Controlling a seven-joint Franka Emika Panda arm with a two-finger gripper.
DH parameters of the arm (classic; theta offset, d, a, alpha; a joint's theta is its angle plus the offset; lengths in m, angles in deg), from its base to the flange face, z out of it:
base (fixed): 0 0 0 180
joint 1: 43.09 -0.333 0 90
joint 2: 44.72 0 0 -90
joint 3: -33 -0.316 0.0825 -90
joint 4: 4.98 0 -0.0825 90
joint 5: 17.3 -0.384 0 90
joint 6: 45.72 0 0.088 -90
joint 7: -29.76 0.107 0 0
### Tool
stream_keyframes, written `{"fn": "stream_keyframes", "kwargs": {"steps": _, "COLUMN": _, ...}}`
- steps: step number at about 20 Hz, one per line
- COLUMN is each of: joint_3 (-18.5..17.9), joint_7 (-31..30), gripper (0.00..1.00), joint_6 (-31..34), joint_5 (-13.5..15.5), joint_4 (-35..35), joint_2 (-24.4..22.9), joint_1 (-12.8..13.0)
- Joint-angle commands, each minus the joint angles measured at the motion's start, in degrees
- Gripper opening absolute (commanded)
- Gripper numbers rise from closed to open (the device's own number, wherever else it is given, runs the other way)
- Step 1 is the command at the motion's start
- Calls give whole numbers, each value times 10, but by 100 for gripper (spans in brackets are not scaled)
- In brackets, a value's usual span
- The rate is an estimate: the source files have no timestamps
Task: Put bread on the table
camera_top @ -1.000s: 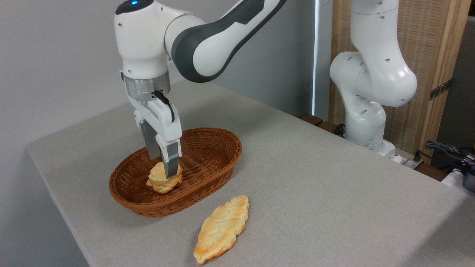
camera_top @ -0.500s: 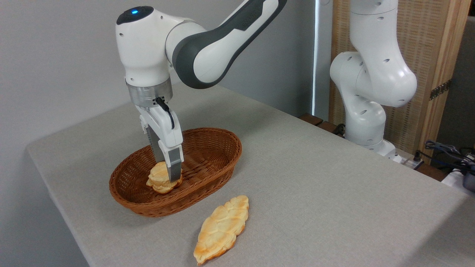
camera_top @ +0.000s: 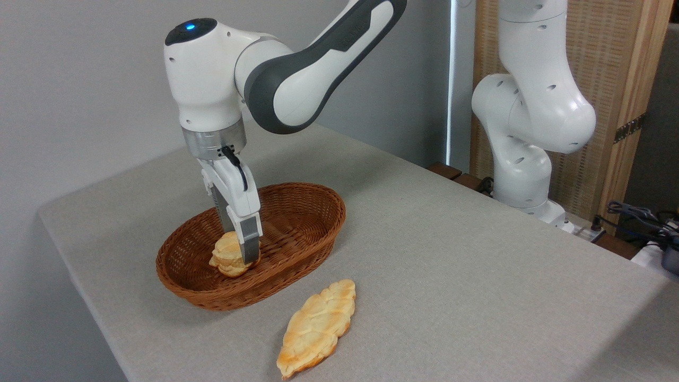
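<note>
One small bread roll sits in the wicker basket, nothing else in there. Gripper straddles it, fingers down either side; can't tell if clamped yet. Looks light, lumpy, likely crushable, so pinch its thick middle gently. Braided loaf lies on the table just beside the basket.

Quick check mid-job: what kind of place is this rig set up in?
Most likely a robotics lab or test bench, not a kitchen: a cloth-covered table with only a wicker basket and bread props, a bolted-down robot arm, and loose cables at the right edge.
</note>
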Motion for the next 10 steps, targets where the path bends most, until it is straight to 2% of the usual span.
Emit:
{"fn": "stream_keyframes", "kwargs": {"steps": 1, "joint_3": 0, "joint_7": 20, "gripper": 66, "joint_6": -13, "joint_5": 4, "joint_4": -6, "joint_2": -5, "joint_1": 1}}
{"fn": "stream_keyframes", "kwargs": {"steps": 3, "joint_3": 0, "joint_7": 41, "gripper": 48, "joint_6": -13, "joint_5": 4, "joint_4": -6, "joint_2": -5, "joint_1": 0}}
{"fn": "stream_keyframes", "kwargs": {"steps": 4, "joint_3": 0, "joint_7": 43, "gripper": 45, "joint_6": -12, "joint_5": 4, "joint_4": -6, "joint_2": -5, "joint_1": 0}}
{"fn": "stream_keyframes", "kwargs": {"steps": 10, "joint_3": 0, "joint_7": 43, "gripper": 46, "joint_6": -10, "joint_5": 5, "joint_4": -6, "joint_2": -6, "joint_1": -1}}
